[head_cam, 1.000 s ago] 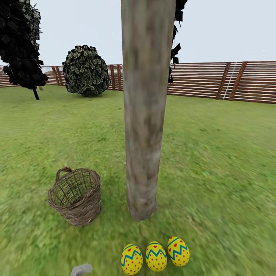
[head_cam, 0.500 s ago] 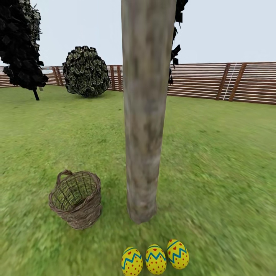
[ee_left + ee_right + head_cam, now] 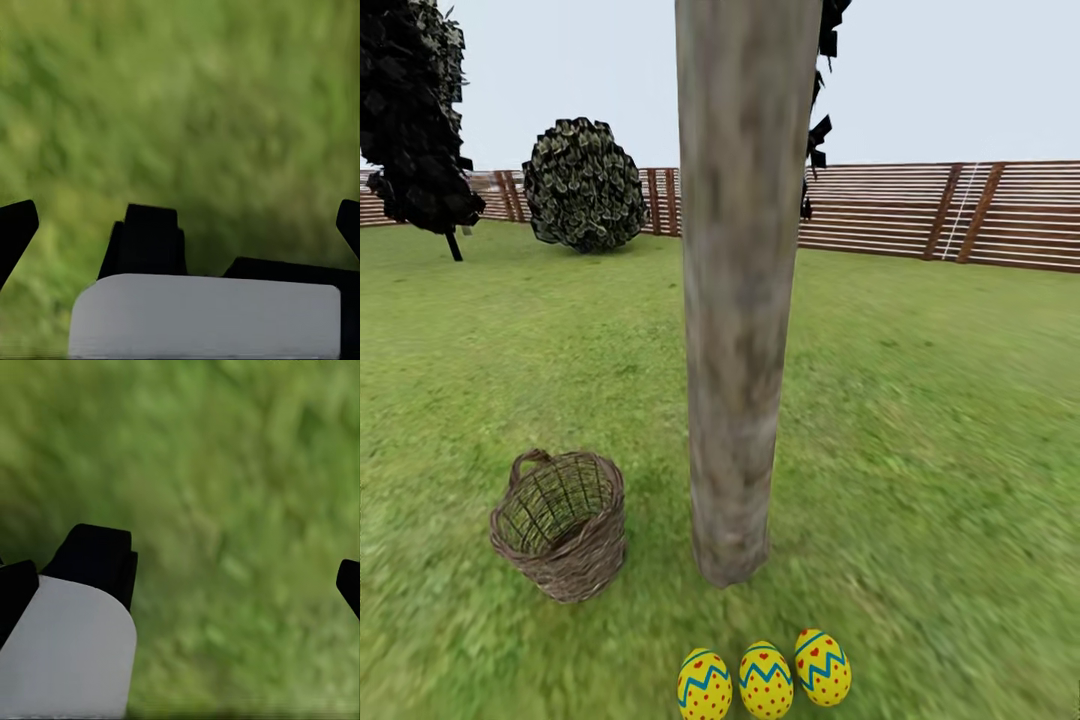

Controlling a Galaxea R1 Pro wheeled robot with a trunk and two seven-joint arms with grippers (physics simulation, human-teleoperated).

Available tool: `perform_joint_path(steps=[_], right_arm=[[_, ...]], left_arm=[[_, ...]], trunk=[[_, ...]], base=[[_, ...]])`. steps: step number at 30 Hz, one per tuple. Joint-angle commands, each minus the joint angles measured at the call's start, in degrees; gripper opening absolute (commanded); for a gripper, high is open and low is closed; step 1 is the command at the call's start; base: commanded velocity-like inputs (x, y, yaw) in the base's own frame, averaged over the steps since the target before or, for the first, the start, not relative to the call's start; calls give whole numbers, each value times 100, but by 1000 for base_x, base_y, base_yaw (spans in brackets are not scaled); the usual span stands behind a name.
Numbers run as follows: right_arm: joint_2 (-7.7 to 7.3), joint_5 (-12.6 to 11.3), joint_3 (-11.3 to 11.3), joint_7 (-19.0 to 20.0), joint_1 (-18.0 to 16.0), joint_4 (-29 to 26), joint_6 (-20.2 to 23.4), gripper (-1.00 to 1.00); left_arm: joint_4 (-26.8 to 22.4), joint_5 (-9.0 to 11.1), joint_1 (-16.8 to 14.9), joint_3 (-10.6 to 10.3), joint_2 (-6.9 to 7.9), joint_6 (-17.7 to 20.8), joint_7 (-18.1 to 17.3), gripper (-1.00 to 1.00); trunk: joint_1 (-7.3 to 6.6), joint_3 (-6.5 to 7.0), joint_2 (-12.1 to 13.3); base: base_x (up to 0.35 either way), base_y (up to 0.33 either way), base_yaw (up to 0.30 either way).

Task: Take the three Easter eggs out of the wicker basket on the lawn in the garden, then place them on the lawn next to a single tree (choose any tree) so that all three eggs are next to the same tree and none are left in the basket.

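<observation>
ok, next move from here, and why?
Probably none beyond keeping both arms back: the three eggs lie in a row on the lawn by the tree, the basket looks empty, and both wrist views show open fingers over grass.

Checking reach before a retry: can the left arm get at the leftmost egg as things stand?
Probably yes. The leftmost egg lies on open lawn, apart from the tree and wicker basket. The left gripper is open over bare grass, holding nothing.

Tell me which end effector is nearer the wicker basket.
Cannot tell. The left end effector and right end effector each hang open over blurred lawn; the wicker basket stands left of the tree.
</observation>
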Motion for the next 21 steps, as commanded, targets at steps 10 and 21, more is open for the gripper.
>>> perform_joint_path(steps=[10,21], right_arm=[[8,42,-55,5,-7,-43,-81,100],[-20,54,-56,5,-7,-58,-261,100]], left_arm=[[13,74,5,-45,20,2,-37,100],[32,100,24,-28,52,10,-44,100]], trunk=[[-199,68,360],[-199,-30,360]], base=[[0,0,69],[0,0,102]])
